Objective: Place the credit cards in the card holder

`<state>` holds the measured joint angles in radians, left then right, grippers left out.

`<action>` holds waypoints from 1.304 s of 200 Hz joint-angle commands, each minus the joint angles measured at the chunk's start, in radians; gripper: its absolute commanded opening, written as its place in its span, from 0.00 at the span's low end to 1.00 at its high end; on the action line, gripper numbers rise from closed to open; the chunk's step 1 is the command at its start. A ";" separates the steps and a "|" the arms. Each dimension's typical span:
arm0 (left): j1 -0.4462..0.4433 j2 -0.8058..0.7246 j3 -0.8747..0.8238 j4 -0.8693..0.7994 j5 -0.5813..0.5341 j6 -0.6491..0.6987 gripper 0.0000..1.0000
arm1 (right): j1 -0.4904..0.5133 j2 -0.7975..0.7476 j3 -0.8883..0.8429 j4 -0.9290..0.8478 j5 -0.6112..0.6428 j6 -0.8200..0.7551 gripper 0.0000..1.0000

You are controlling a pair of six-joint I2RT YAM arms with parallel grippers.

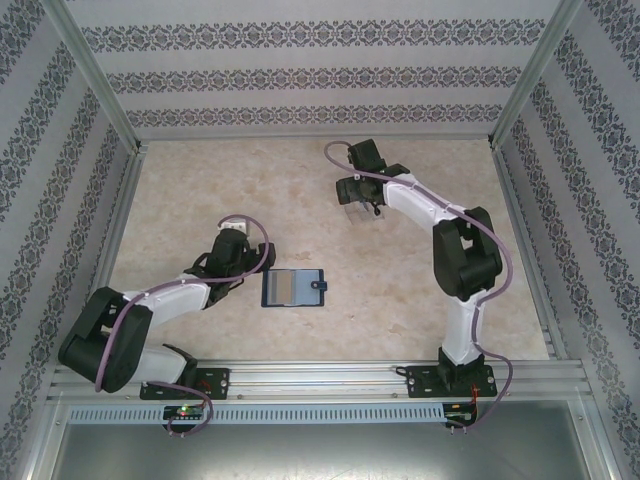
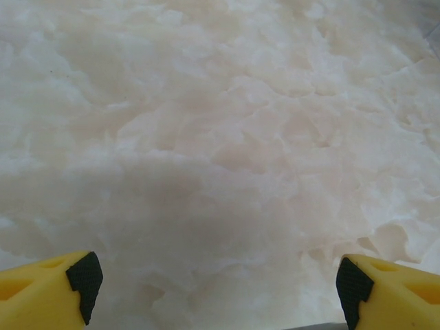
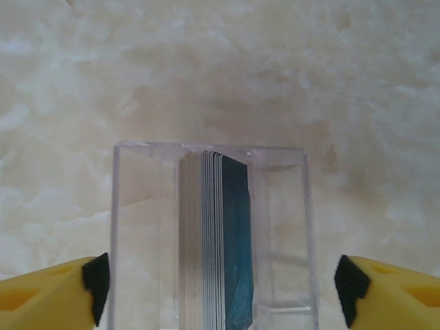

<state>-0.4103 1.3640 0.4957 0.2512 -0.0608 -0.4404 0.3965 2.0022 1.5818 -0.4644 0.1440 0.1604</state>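
Observation:
The card holder (image 1: 295,288) lies opened flat on the table's near middle, navy, with its clasp tab to the right. My left gripper (image 1: 245,265) hangs just left of it, jaws open over bare table (image 2: 220,137) with nothing between the fingertips (image 2: 86,280). Just right of centre, my right gripper (image 1: 358,200) is open. In the right wrist view a transparent case (image 3: 137,227) stands between its fingertips (image 3: 97,283) without touching them. Several credit cards (image 3: 234,240) stand on edge inside it, the rightmost one blue.
Patterned walls (image 1: 320,80) and aluminium posts (image 1: 95,80) close in the marbled table (image 1: 200,190) on three sides. A metal rail (image 1: 320,380) with both arm bases runs along the near edge.

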 commanded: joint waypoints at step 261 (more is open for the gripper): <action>0.009 0.022 0.040 0.012 -0.023 0.011 0.92 | 0.022 0.141 0.184 -0.246 0.225 -0.122 0.87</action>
<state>-0.4099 1.3842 0.5171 0.2516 -0.0647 -0.4370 0.4122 2.1193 1.7470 -0.6479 0.3180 0.0517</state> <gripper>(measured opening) 0.917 0.866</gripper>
